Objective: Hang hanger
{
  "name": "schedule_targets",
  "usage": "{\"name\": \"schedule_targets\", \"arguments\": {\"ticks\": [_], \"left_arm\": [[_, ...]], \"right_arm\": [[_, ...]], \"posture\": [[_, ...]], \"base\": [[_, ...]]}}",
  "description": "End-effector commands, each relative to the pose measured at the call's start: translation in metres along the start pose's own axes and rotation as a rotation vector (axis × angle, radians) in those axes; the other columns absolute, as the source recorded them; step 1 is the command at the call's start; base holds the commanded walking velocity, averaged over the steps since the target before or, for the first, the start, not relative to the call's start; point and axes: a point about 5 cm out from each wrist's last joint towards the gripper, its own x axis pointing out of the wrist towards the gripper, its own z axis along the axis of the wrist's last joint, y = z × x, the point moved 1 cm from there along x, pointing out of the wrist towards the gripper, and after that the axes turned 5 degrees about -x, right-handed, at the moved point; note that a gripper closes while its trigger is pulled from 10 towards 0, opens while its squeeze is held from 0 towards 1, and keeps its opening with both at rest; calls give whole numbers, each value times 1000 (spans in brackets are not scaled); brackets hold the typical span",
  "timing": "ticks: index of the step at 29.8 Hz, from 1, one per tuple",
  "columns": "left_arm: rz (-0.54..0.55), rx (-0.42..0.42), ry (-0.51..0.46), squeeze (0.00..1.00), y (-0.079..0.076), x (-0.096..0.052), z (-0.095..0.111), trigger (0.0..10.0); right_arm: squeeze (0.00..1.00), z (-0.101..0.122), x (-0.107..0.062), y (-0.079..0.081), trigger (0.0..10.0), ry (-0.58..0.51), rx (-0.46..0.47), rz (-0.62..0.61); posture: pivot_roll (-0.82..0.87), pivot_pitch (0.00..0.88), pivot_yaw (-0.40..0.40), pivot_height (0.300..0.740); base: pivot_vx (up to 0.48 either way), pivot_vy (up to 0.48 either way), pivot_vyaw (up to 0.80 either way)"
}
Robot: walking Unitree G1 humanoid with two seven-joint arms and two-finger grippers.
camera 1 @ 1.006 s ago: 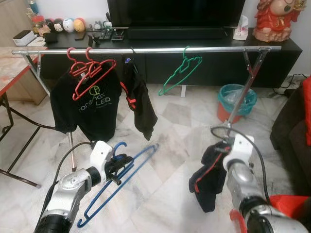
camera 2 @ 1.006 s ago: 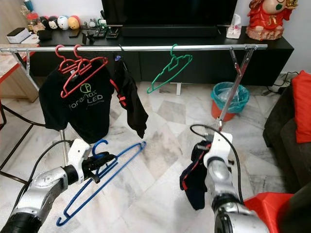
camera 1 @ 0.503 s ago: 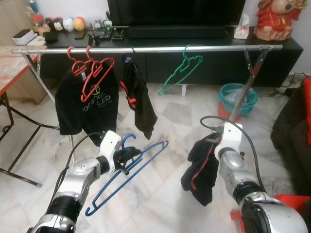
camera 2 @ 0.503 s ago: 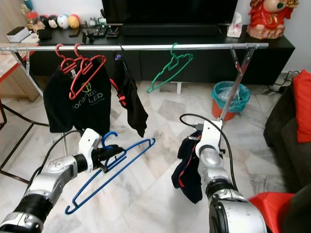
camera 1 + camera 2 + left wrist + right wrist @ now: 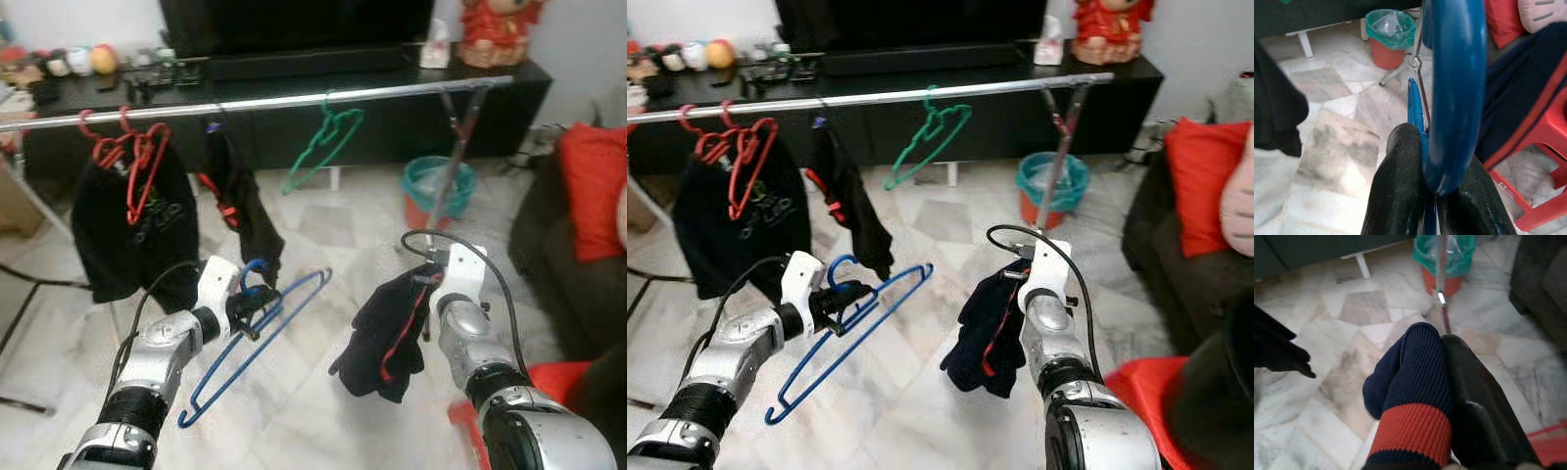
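Low in the frame's left, the left gripper (image 5: 245, 311) has its jaws pinched on the blue hanger (image 5: 257, 343) just under its hook, leaving the hook free for the rail (image 5: 274, 100) above. The right gripper (image 5: 1449, 396), lower centre-right, clamps a dark garment (image 5: 384, 333).

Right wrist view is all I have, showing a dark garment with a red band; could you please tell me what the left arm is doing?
Observer: The left gripper holds a blue hanger by its neck, below the rail.
Operator: Thank you. Are its fingers closed properly?
Observer: Yes, the fingers pinch the hanger just under its hook.
Operator: Is there space on the rail?
Observer: Yes, a bare stretch lies right of the green hanger.
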Motion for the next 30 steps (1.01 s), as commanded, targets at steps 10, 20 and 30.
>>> {"name": "schedule_targets", "arguments": {"ticks": [10, 20, 30], "left_arm": [[20, 18, -5, 0, 5, -4, -2, 10000], [-14, 18, -3, 0, 1, -5, -5, 10000], [-258, 39, 131, 0, -19, -14, -13, 10000]], "right_arm": [[0, 7, 1, 2, 10000, -22, -5, 9], [0, 10, 1, 7, 10000, -31, -13, 36], [0, 10, 3, 2, 10000, 0, -29, 6]], "posture": [[20, 66, 53, 740], [19, 66, 36, 740], [22, 64, 32, 740]], "base": [[0, 0, -800], [0, 0, -560], [0, 0, 0]]}}
